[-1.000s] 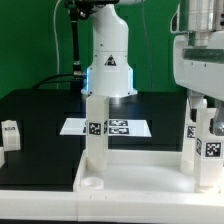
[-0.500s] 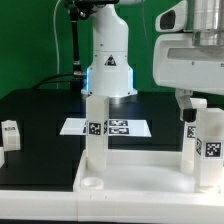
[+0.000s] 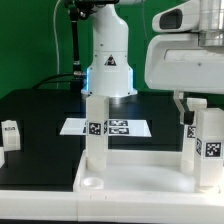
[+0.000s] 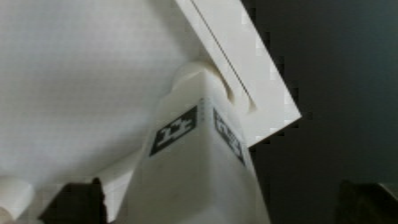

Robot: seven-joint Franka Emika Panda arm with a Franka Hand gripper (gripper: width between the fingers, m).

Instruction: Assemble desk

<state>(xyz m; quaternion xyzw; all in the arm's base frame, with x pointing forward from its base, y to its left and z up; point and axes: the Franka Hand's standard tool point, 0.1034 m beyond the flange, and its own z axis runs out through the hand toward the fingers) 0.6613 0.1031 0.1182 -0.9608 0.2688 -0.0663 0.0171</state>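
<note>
The white tabletop point(image 3: 140, 172) lies rim up at the front, with three white tagged legs standing in it: one at the exterior view's left point(image 3: 95, 128), one at the back right point(image 3: 190, 138) and one at the front right point(image 3: 211, 148). My gripper point(image 3: 195, 106) is around the top of the front right leg. In the wrist view a tagged leg point(image 4: 199, 150) rises from the tabletop point(image 4: 89, 80) into the space between my fingers point(image 4: 80, 203). The jaws stand wide apart and clear of the leg's sides. My gripper point(image 4: 222, 208) is open.
The marker board point(image 3: 130, 128) lies on the black table behind the tabletop. A loose white tagged leg point(image 3: 10, 132) lies at the exterior view's left edge. The robot's white base point(image 3: 108, 60) stands at the back.
My gripper and wrist have turned at the top of the front right leg. The legs and tabletop have not moved.
</note>
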